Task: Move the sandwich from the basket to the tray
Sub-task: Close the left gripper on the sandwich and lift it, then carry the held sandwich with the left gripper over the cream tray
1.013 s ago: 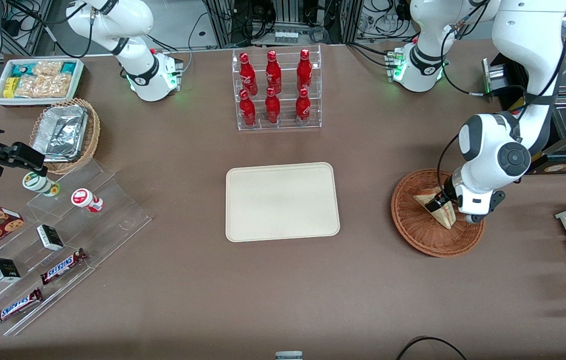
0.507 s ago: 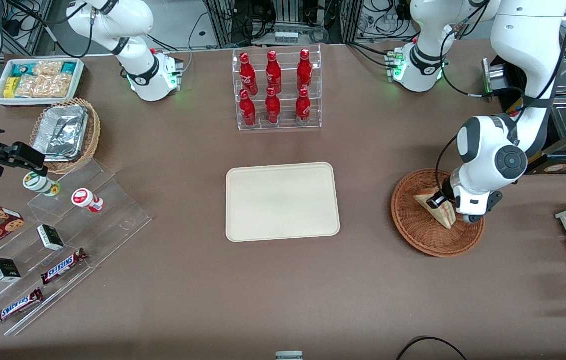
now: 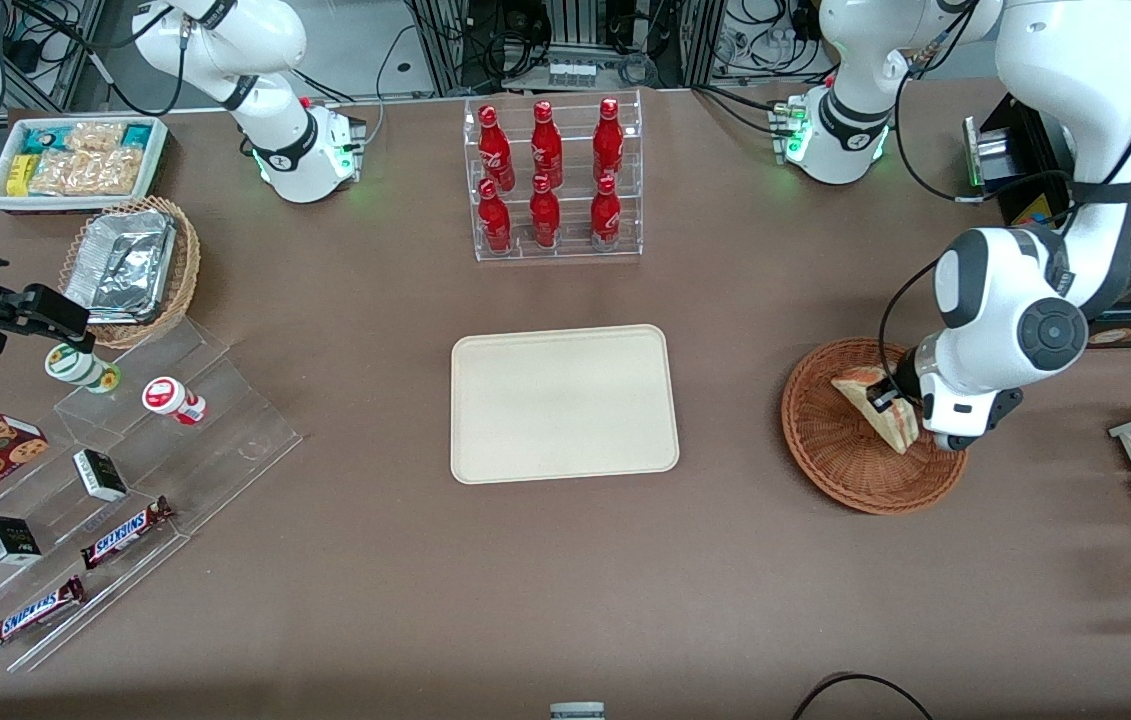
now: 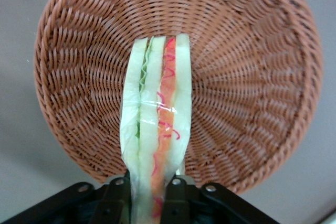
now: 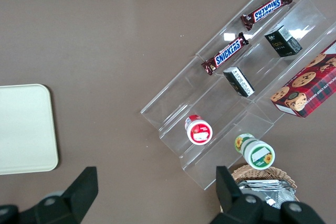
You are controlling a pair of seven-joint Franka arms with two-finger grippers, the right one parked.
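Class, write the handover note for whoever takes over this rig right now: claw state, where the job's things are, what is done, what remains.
Claw: shut on the sandwich, held over the basket.
Sandwich: pinched at one end, its filling stripe showing in the wrist view; it appears lifted off the basket's weave.
Tray: at the table's middle, toward the parked arm from the basket, nothing on it.
Done: grasp made.
Left: carry the sandwich to the tray, set it down, release.

We see a brown counter [image 3: 345, 600] bearing the tray [image 3: 564, 404], the basket [image 3: 840, 465], a bottle rack [image 3: 557, 180] and clear snack steps [image 3: 225, 425]; the gripper [image 3: 887, 399] sits over the basket.
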